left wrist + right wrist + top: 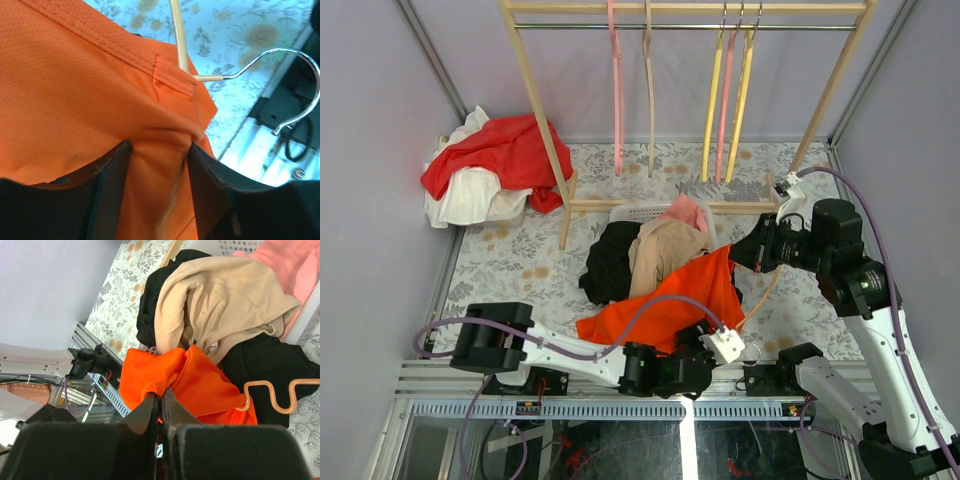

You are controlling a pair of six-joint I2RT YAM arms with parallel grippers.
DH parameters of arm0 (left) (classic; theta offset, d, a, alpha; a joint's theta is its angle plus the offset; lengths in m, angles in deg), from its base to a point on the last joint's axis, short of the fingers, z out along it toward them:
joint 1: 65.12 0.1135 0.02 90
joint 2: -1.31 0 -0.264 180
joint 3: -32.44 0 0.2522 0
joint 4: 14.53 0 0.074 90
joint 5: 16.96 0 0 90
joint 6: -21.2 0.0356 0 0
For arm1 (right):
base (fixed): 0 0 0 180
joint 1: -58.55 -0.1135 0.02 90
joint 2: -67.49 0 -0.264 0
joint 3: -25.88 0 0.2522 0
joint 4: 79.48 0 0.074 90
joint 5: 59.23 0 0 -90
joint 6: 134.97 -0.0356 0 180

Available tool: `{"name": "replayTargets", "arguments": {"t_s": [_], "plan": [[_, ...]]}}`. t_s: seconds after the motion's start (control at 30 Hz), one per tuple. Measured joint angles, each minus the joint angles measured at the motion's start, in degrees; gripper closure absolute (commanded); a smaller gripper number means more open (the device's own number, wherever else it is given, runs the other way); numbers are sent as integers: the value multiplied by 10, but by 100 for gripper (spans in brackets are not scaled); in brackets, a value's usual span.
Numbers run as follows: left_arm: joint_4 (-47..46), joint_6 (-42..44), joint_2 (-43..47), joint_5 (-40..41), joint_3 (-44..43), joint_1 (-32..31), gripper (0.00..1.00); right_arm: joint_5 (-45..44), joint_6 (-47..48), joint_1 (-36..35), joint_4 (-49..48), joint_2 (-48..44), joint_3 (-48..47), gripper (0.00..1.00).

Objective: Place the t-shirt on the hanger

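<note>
Orange t-shirt beside clothes-heaped white basket

A tan garment lies on black clothing, with a red cloth heaped at far left.

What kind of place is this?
Probably a robot test cell staged as a laundry corner: a wooden rack with hangers, a basket of clothes, plain panel walls.

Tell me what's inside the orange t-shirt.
The hanger: its wavy bar pokes out of the t-shirt, and one arm with the silver hook emerges past a stitched edge. The rest is covered by fabric.
</note>
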Motion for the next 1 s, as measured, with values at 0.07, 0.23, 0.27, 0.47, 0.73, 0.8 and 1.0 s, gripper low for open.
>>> {"name": "replayTargets", "arguments": {"t_s": [0.07,0.23,0.27,0.47,0.73,0.8,1.0], "plan": [[-26,11,-18,28,0,0,64,0,0,0,0,0,-4,100],[-80,35,-40,72,0,0,85,0,0,0,3,0,-15,100],[-83,35,-40,72,1,0,91,0,1,0,3,-1,-16,100],[-59,25,-10,63,2,-1,100,-3,5,0,14,-1,-21,100],[122,-57,224,6,-1,-2,100,-18,27,0,21,0,-25,100],[167,-78,286,-31,-11,-2,100,-19,31,0,24,1,-29,100],[264,-123,403,-141,-27,-2,100,-11,35,0,22,8,-39,100]]}}
